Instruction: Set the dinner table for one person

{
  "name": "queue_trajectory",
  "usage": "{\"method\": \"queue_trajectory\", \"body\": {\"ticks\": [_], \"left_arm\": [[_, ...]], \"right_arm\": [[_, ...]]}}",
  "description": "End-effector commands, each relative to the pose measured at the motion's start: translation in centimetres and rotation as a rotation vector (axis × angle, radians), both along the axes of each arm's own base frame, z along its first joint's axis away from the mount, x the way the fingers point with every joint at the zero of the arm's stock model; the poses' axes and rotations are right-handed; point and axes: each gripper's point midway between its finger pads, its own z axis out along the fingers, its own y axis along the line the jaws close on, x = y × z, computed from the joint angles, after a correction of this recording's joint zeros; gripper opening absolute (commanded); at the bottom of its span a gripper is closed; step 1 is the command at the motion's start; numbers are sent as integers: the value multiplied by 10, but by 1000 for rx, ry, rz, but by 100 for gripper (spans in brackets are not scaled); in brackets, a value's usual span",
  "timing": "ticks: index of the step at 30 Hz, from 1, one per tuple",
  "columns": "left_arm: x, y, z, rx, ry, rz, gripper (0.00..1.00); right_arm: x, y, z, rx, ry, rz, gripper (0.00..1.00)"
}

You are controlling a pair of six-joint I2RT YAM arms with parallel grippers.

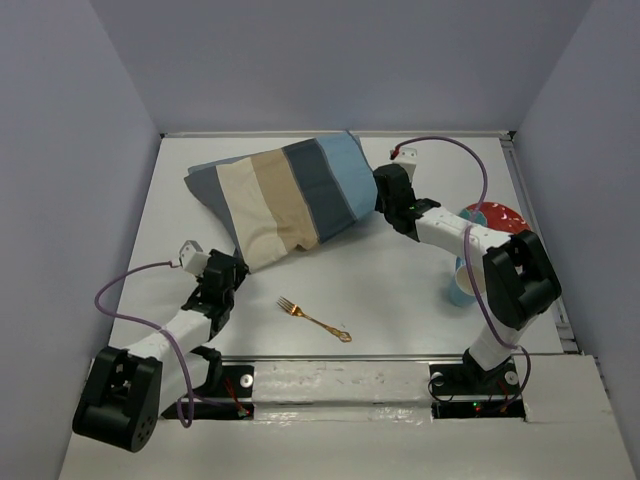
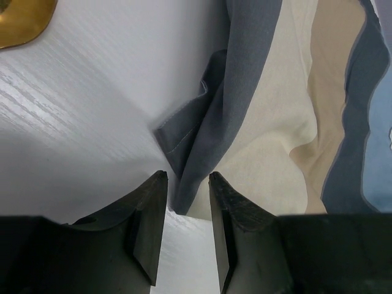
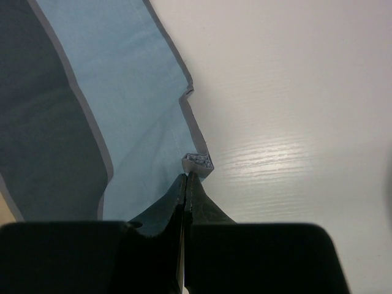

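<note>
The white dinner table [image 1: 400,290] carries a striped blue, beige and grey placemat [image 1: 285,195], lying rumpled and skewed at the back middle. My right gripper [image 1: 384,197] is shut on the grey hem of its light blue end; the right wrist view shows the jaws [image 3: 187,176] pinched on that hem [image 3: 197,162]. My left gripper [image 1: 232,270] is open at the mat's near left corner. In the left wrist view a folded grey corner [image 2: 187,184] reaches in between the parted fingertips [image 2: 187,174]. A gold fork [image 1: 315,320] lies near the front middle.
A red plate [image 1: 500,215] sits at the right, partly behind my right arm. A light blue cup [image 1: 460,288] stands in front of it, next to the arm. A gold object [image 2: 18,21] shows at the top left of the left wrist view. Lavender walls enclose the table.
</note>
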Motion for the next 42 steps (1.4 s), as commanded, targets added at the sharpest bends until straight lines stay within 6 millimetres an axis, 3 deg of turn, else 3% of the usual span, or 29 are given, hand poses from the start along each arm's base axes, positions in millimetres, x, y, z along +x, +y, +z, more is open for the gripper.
{"method": "queue_trajectory", "body": {"ticks": [1, 3, 6, 9, 13, 21, 27, 28, 32, 35, 36, 38, 39, 41, 42], "left_arm": [[1, 18, 6, 15, -10, 91, 42], [2, 21, 0, 14, 12, 93, 33], [9, 21, -4, -4, 31, 76, 28], [17, 21, -7, 8, 60, 64, 29], [29, 16, -8, 13, 74, 35, 37], [38, 14, -6, 41, 75, 6, 37], [44, 13, -15, 103, 151, -40, 12], [46, 13, -13, 102, 143, -43, 3], [48, 9, -5, 111, 104, -80, 0], [58, 3, 23, 132, 36, -129, 0], [64, 1, 48, 127, -33, -134, 0], [68, 2, 74, 128, -100, -130, 0], [71, 2, 103, 121, -173, -117, 0], [71, 6, 137, 119, -245, -89, 0], [68, 7, 142, 118, -257, -85, 0]], "right_arm": [[6, -7, 24, 38, -73, -26, 0], [5, -7, 25, 40, -74, -21, 0], [5, -11, 25, 39, -72, -22, 0], [6, -14, 24, 38, -67, -24, 0], [8, -9, 29, 66, -96, -9, 0], [8, -6, 30, 78, -108, 13, 0], [6, -3, 41, 97, -136, 35, 0], [6, -4, 43, 97, -139, 35, 0], [3, -5, 45, 94, -144, 38, 0], [0, -6, 49, 101, -149, 43, 0], [-1, -7, 55, 105, -163, 43, 0], [-3, -10, 63, 102, -178, 39, 0], [-5, -14, 72, 94, -199, 32, 0], [-8, -21, 79, 72, -215, 17, 0], [-10, -22, 84, 77, -225, 16, 0]]}}
